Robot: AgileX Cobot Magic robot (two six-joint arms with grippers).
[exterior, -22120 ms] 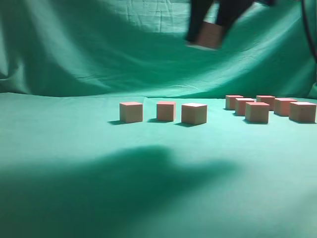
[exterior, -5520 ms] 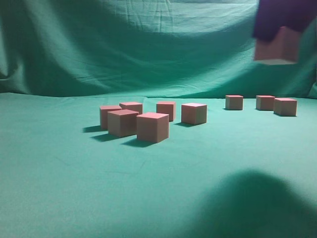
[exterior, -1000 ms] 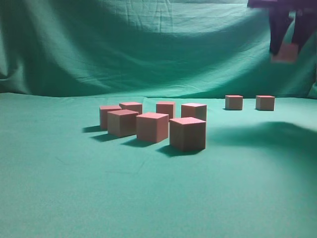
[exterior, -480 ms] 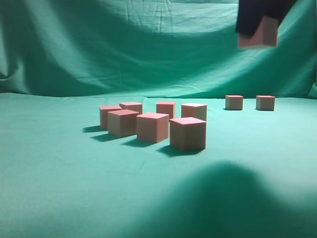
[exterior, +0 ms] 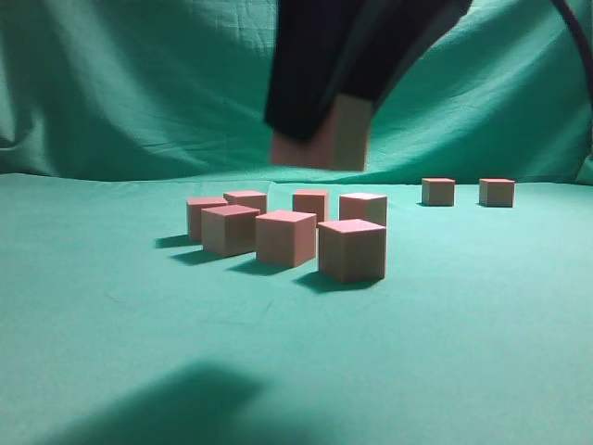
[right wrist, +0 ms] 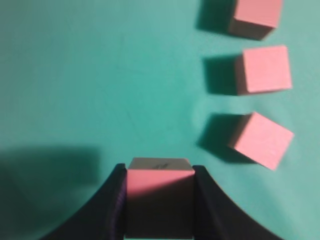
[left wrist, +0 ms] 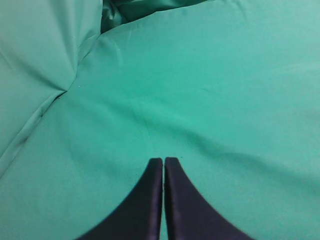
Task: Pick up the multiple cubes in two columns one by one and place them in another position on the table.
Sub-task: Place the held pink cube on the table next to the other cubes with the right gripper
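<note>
We see the right gripper high above the table, and it is clamped on one cube, which hangs in the air over the group of cubes at the middle. In the right wrist view the same cube sits tight between the two dark fingers, with its pink top face toward the camera.

On the table below, we count seven cubes close together: a back row with four and a front row with three. The nearest cube stands at the right end of the front row, just beside its neighbour. Far to the right, near the backdrop, two more cubes stand apart from the group, with a gap between them.

In the right wrist view three cubes lie in a column at the right side; the lowest one is turned a little.

The left gripper hangs over bare green cloth, with its fingertips pressed together and nothing between them.
</note>
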